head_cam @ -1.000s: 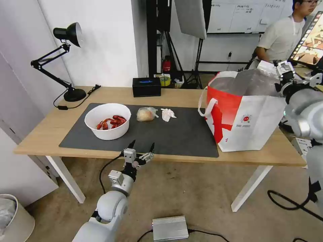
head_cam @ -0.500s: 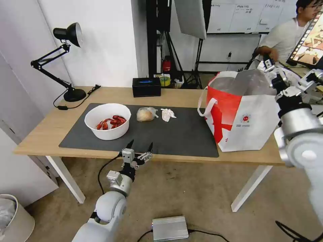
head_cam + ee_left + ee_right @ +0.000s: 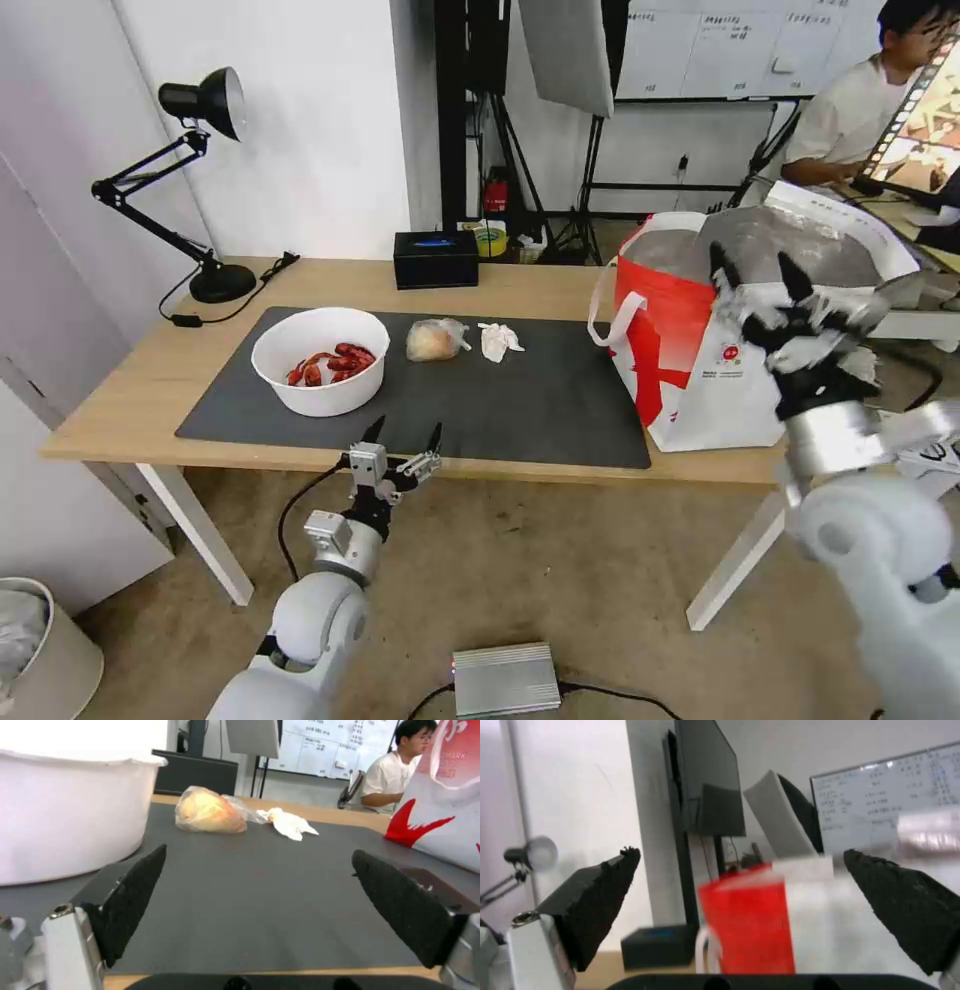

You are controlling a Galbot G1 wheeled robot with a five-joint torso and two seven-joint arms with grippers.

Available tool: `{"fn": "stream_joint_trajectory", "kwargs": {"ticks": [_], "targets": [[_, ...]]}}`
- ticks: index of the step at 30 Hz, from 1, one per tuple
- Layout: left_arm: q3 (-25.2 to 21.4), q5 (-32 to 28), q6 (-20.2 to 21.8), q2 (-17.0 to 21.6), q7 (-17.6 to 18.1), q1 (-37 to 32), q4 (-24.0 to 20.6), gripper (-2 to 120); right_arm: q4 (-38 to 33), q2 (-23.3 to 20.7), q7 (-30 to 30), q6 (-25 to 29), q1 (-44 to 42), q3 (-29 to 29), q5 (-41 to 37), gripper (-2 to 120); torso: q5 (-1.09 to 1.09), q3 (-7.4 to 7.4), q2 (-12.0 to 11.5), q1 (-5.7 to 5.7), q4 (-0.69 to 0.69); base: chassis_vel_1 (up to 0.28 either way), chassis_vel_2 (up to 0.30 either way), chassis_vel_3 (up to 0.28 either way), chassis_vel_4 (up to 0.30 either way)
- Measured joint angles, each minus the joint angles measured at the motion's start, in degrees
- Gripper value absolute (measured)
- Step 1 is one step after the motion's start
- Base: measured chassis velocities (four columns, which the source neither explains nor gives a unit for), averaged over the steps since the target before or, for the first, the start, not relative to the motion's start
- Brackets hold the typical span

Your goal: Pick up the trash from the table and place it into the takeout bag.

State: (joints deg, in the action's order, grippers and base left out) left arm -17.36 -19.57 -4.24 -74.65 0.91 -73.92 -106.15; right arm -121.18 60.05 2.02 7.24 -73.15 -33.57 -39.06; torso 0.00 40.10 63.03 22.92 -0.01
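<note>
On the dark mat of the table (image 3: 150,385) stand a white bowl of red crayfish (image 3: 320,360), a small clear bag with a tan lump (image 3: 435,340) and a crumpled white tissue (image 3: 498,340). The white-and-red takeout bag (image 3: 690,340) stands open at the table's right end. My left gripper (image 3: 404,433) is open at the mat's near edge, just right of the bowl (image 3: 60,813), facing the small bag (image 3: 210,810) and tissue (image 3: 290,824). My right gripper (image 3: 757,267) is open in front of the takeout bag (image 3: 760,918), near its top, with nothing between its fingers.
A black desk lamp (image 3: 200,180) stands at the back left and a black tissue box (image 3: 435,258) at the back edge. A silver box (image 3: 505,678) with cables lies on the floor, and a bin (image 3: 35,650) stands at lower left.
My right arm has swung down and leftward from beyond the bag's far right side to in front of the bag, gripper still open. The left gripper has shifted slightly left along the table edge.
</note>
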Motion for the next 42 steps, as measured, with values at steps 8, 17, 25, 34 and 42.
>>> {"fn": "stream_joint_trajectory", "kwargs": {"ticks": [8,17,25,34,42], "targets": [[-1.15,0.93,0.93,0.42,0.25,-0.76,-1.06,100,3.14,4.98,-0.58,3.17,-3.74,1.5,8.33,100,-0.01,0.0,0.0,0.0,0.01,0.0,0.0,0.0,0.0],[-3.18,1.14,3.52,1.65,0.08,-2.71,-3.34,100,4.13,8.03,2.42,3.22,-7.32,1.91,13.57,100,-0.01,0.0,0.0,0.0,0.01,0.0,0.0,0.0,0.0],[-6.73,-1.45,5.57,3.11,-1.36,-5.29,-6.42,100,3.57,9.67,5.31,1.39,-10.24,3.64,18.52,100,-0.02,0.0,0.01,0.0,0.01,0.0,0.0,0.0,0.0],[-8.8,-2.49,5.82,2.39,-1.42,-7.63,-9.06,100,4.86,11.14,3.76,2.93,-10.74,5.51,20.24,100,0.0,0.0,0.0,0.0,0.01,0.0,0.0,0.0,0.0],[-9.57,-2.19,5.52,1.19,-1.45,-9.22,-9.72,100,5.01,13.26,2.41,3.88,-12.73,6.45,22.34,100,-0.01,0.0,0.0,0.0,0.01,0.0,0.0,0.0,0.0]]}}
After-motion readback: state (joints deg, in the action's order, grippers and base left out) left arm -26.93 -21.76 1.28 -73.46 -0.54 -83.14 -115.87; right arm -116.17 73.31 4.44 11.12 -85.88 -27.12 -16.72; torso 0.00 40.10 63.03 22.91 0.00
